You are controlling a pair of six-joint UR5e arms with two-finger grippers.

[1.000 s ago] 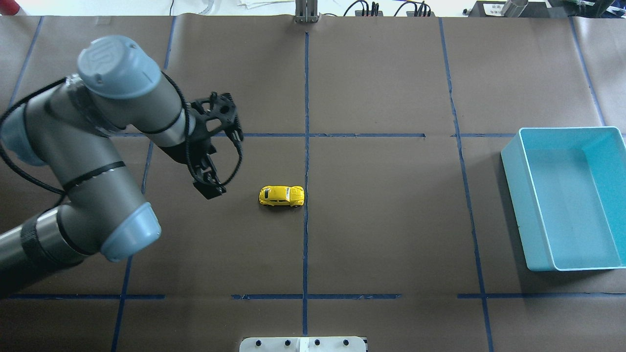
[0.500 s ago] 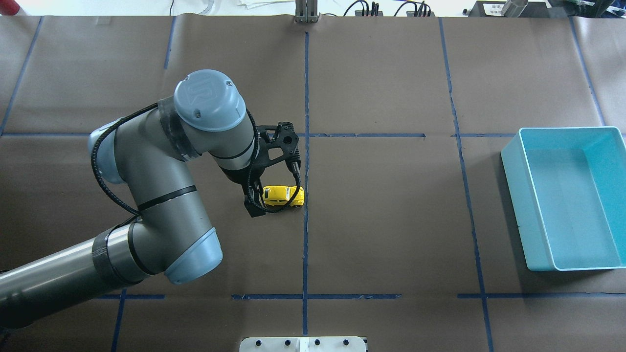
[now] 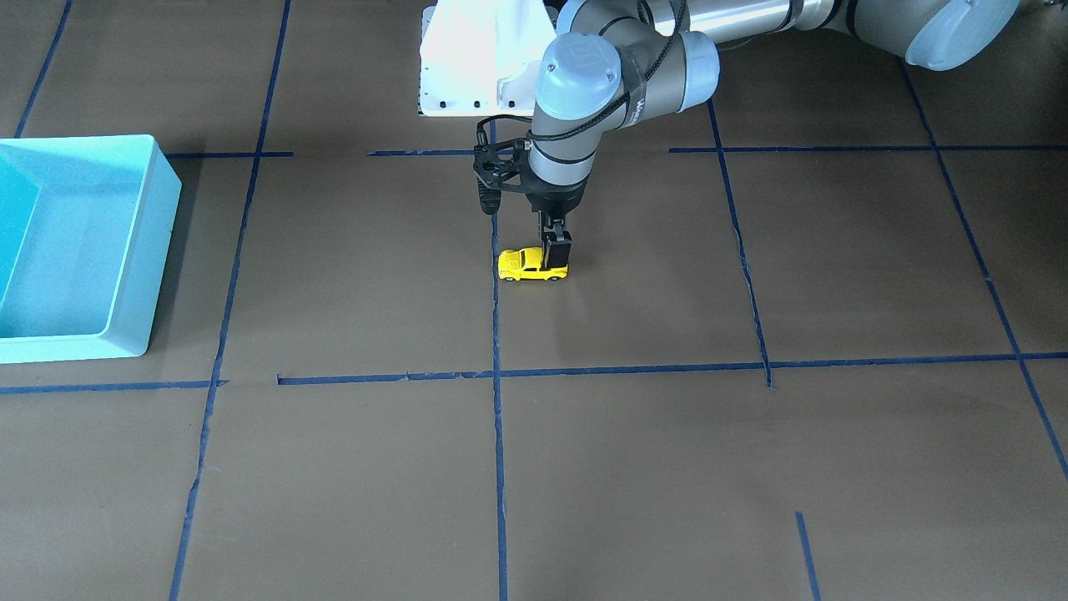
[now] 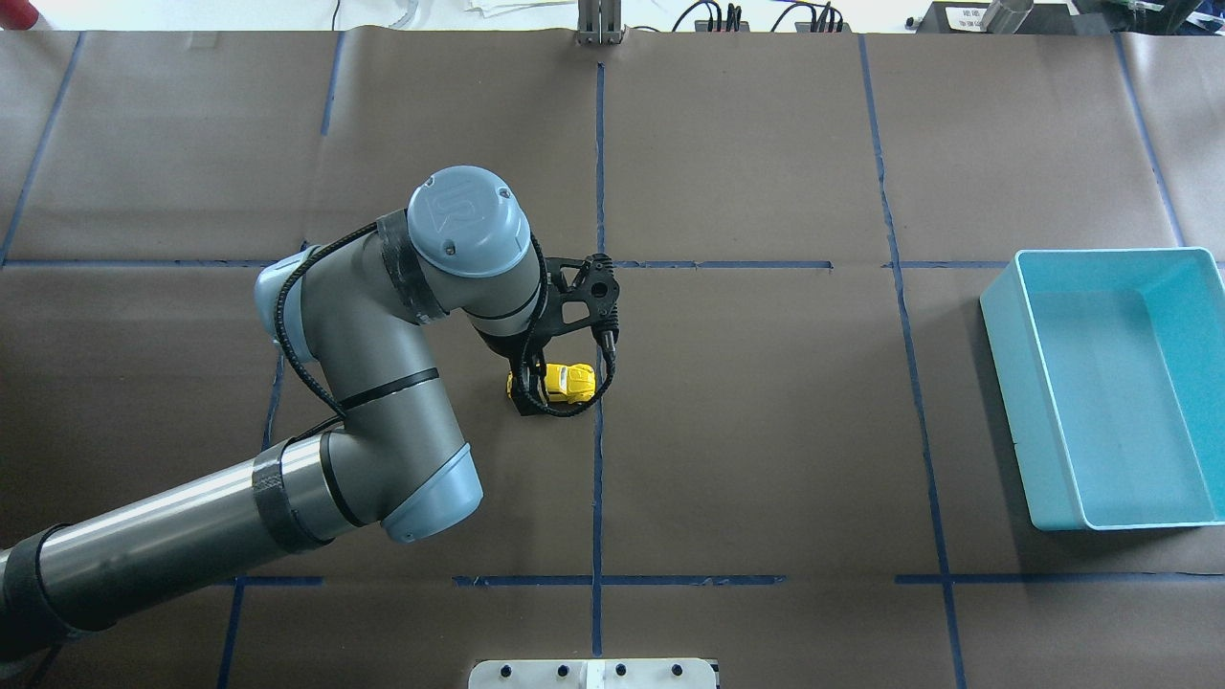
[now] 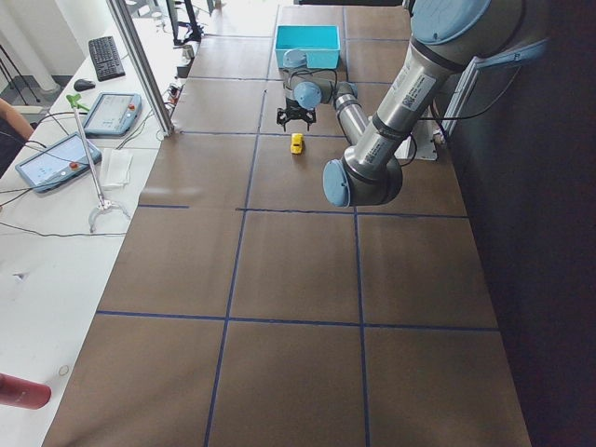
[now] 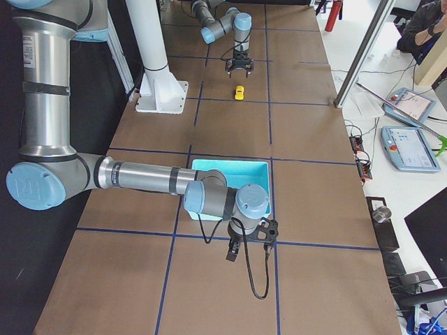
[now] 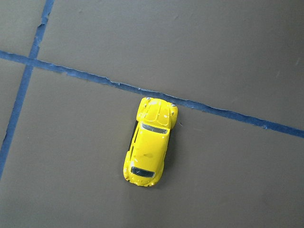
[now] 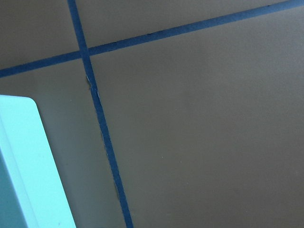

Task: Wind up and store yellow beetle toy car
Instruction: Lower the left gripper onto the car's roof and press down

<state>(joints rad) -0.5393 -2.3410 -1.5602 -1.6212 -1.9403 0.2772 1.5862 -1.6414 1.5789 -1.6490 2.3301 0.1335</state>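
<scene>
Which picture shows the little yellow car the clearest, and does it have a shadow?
Left wrist view: the yellow beetle toy car is sharp, with a thin dark shadow right beside it. Exterior left view: it is only a tiny yellow speck. Right wrist view: no car, and the turquoise bin looks pale and soft.

Brown-papered table (image 4: 766, 431) with blue tape grid (image 4: 598, 478), yellow beetle toy car (image 4: 572, 381), turquoise bin (image 4: 1029, 402).

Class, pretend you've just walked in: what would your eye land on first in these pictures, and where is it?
The yellow beetle toy car glows against the brown table, mid-table beside a blue tape line, with the left gripper poised over one end. The turquoise bin sits empty at the robot's far right.
</scene>
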